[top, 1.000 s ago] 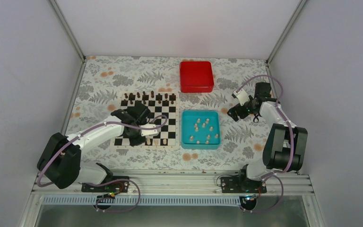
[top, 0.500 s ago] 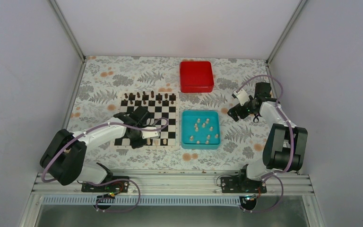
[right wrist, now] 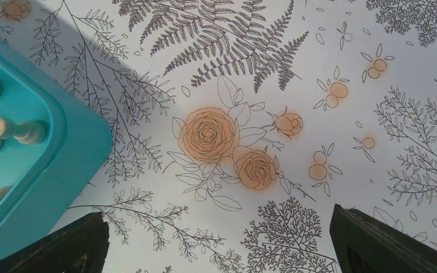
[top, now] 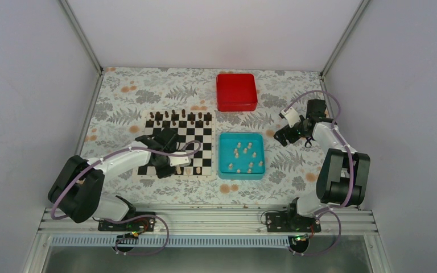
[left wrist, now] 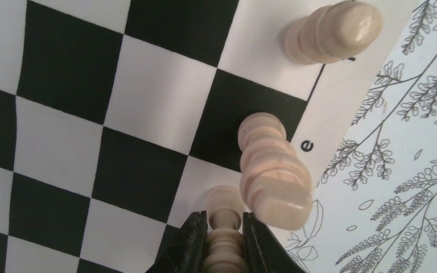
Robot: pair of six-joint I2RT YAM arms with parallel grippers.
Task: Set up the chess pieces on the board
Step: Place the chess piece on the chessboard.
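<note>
A small pale cream turned-wood chessman (left wrist: 223,206) is pinched by its stem in the left gripper (left wrist: 223,223), whose dark jaws are almost closed around it. Its foot hangs over a white square in the near edge row of the flat black-and-white chequered chessboard (left wrist: 62,74). Whether the foot touches the square cannot be told.

Just beside it, on the neighbouring black square, stands a taller cream chessman (left wrist: 273,170). Its head is close against the gripper's right finger and crowds that side. One square further along the same row stands a third cream chessman (left wrist: 333,31), apart from the gripper.

Across the board, a line of dark brown chessmen (top: 179,118) fills the far edge, well apart from the left arm. To the right of the board lies a teal rectangular plastic tray (top: 241,177) holding loose cream chessmen (top: 244,152). Beyond the tray sits a red square box (top: 236,91).

The right gripper (right wrist: 217,216) hangs with its jaws spread wide and nothing between them. It is over the floral-printed tablecloth (right wrist: 296,85), near the tray's right side.
</note>
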